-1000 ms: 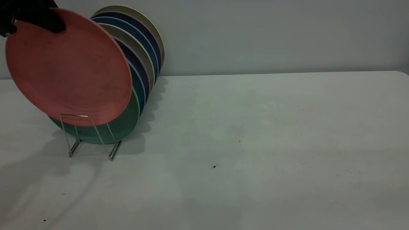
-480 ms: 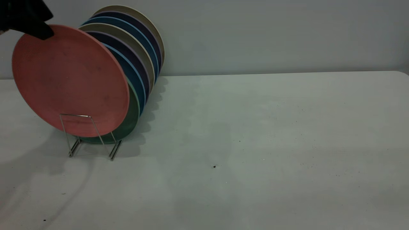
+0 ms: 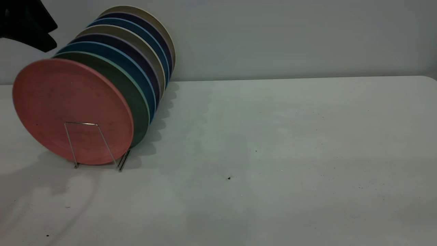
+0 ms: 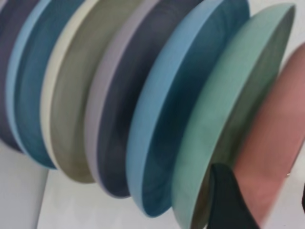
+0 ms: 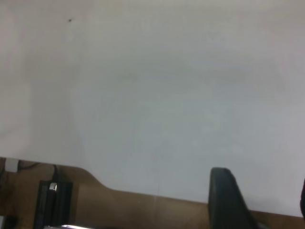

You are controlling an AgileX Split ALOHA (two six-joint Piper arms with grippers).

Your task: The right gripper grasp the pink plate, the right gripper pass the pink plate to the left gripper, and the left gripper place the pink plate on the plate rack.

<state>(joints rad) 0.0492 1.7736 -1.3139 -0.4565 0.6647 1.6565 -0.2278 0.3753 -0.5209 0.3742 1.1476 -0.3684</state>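
The pink plate (image 3: 68, 109) stands on edge in the front slot of the plate rack (image 3: 82, 123) and leans back on the teal-green plate (image 3: 138, 102). The left gripper (image 3: 47, 36) is open at the top left of the exterior view, above the plate's rim and apart from it. In the left wrist view the pink plate (image 4: 276, 143) shows beyond the open left gripper (image 4: 264, 202), beside the teal-green plate (image 4: 224, 119). The right gripper (image 5: 264, 200) is open and empty over the table's edge. It is out of the exterior view.
Several more plates (image 3: 150, 58), blue, purple and beige, fill the rack behind the green one. The white table (image 3: 273, 153) stretches to the right of the rack. Its edge (image 5: 143, 195) shows in the right wrist view, with brown floor below.
The left gripper has let go of the pink plate. The plate has dropped into the rack's front slot. The gripper is now apart from the rim.
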